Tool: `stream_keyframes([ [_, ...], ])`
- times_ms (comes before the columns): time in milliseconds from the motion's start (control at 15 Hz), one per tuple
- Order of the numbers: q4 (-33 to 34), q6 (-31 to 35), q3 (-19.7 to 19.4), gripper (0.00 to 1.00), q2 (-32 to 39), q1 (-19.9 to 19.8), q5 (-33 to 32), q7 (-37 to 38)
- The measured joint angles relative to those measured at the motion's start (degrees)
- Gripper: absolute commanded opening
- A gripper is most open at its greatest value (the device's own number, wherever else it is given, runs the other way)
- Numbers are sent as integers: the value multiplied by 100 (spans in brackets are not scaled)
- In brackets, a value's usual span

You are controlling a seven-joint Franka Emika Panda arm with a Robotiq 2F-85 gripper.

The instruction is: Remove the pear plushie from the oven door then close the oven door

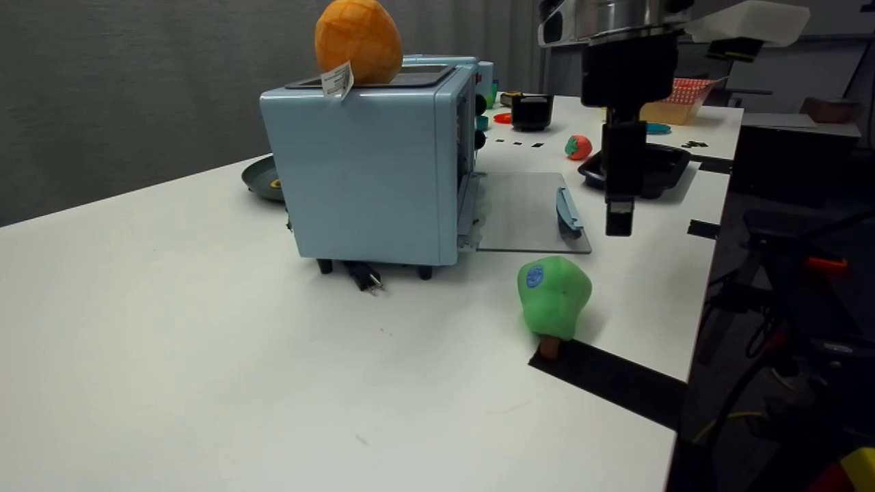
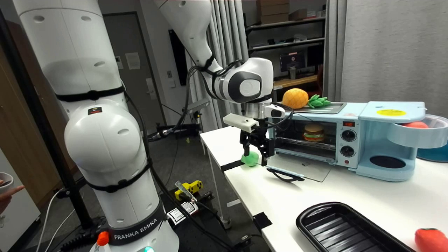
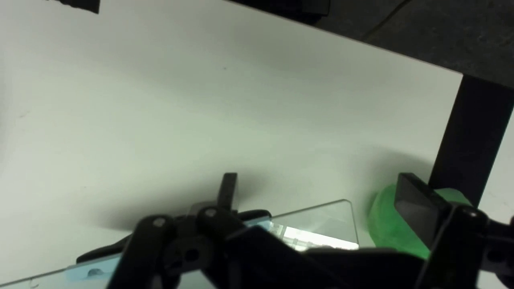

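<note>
The green pear plushie lies on the white table beside the oven door, in both exterior views (image 1: 554, 301) (image 2: 250, 159). The oven door is folded down flat in front of the light-blue oven, in both exterior views (image 1: 523, 205) (image 2: 311, 168), its handle (image 1: 567, 213) at the outer edge. My gripper (image 2: 255, 159) is open and empty above the table near the door's outer corner. In the wrist view my gripper (image 3: 319, 184) has its fingers wide apart. One finger overlaps the pear plushie (image 3: 389, 224); the other is near the handle. The door's corner (image 3: 321, 216) shows between them.
The oven (image 1: 362, 171) holds a toy burger (image 2: 314, 132) and bears an orange plush (image 1: 359, 41). A black pan (image 2: 336, 224) and a strawberry toy (image 2: 431, 239) stand along the table. The table's edge (image 3: 381, 48) runs close by the gripper. A plug (image 1: 366, 277) lies under the oven.
</note>
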Motion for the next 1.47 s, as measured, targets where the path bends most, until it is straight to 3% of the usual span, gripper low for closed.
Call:
stream_keyframes([
  [667,-337,767,-137,100,146,-104,-432,789],
  [1467,-292,1081,-201,100,431,-108,-908,1282],
])
